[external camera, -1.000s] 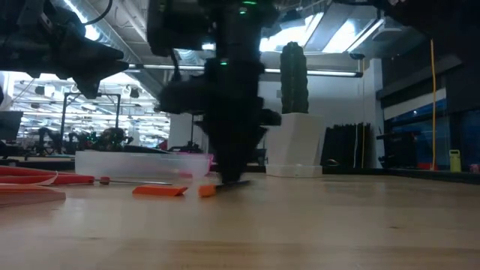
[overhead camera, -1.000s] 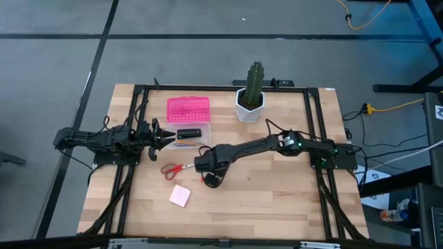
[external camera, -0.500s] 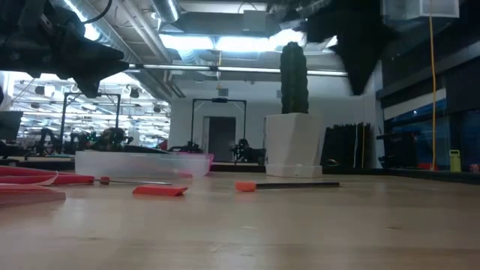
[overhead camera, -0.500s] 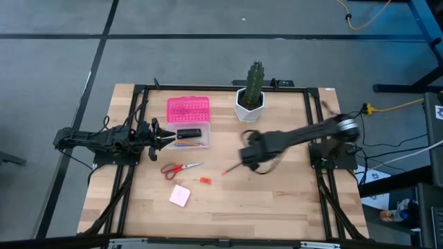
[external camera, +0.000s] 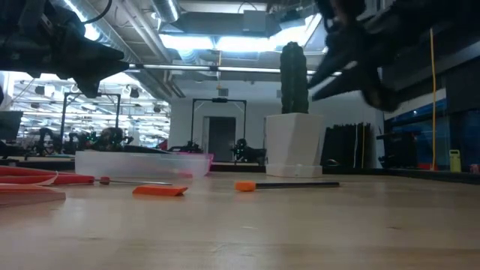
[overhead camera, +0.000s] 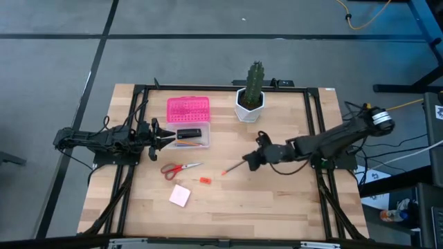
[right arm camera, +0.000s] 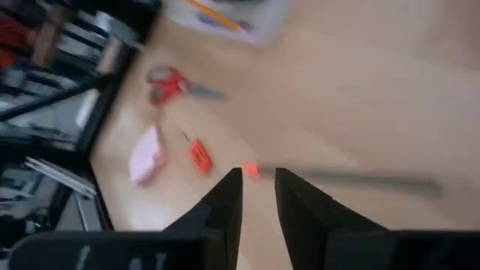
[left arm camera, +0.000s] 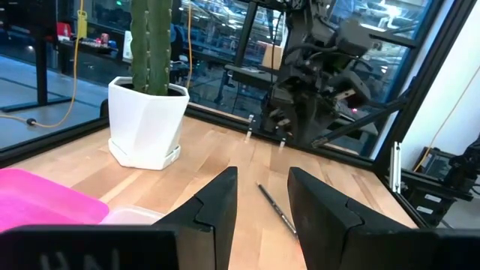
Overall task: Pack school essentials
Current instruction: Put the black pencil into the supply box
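Note:
A thin dark pen with a red tip lies flat on the table near its middle. My right gripper hovers open just to the right of it, above the table; the right wrist view shows the pen beyond its fingers. The tiny orange-red piece, the red-handled scissors and the pink pad lie left of the pen. The black block and the orange pencil lie in the clear box. My left gripper waits open at that box's left side.
The clear box sits beside its pink lid toward the far left. The cactus in a white pot stands at the far edge, behind the pen. Bare wood stretches along the near edge and to the right.
My right gripper has risen from the table beside the orange-red piece and swung toward the right edge, its arm drawing back. The pen that lay under it now lies farther right, flat on the table and free of the gripper.

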You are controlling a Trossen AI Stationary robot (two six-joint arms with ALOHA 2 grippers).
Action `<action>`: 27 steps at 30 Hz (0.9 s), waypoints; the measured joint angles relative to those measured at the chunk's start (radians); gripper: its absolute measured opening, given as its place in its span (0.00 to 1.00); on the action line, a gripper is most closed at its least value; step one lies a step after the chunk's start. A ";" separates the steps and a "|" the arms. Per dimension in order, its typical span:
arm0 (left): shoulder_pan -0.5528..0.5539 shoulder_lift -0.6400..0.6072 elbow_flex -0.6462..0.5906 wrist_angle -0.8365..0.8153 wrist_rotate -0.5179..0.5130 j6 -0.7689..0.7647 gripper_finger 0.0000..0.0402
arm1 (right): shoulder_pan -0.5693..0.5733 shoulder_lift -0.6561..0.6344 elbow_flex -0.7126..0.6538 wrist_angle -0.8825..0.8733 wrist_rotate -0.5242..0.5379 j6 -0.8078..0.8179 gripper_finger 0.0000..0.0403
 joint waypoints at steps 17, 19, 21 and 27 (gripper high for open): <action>0.000 0.000 0.000 0.000 0.000 0.000 0.28 | -0.059 0.257 0.472 -0.384 -0.042 -0.873 0.12; 0.000 0.000 0.000 0.000 0.000 0.000 0.28 | -0.059 0.279 0.502 -0.394 -0.042 -0.886 0.12; 0.000 0.000 0.000 0.000 0.000 0.000 0.28 | -0.066 0.293 0.518 -0.387 -0.042 -0.846 0.12; 0.000 0.000 0.000 0.000 0.000 0.000 0.28 | -0.102 0.345 0.527 -0.395 -0.117 -0.645 0.24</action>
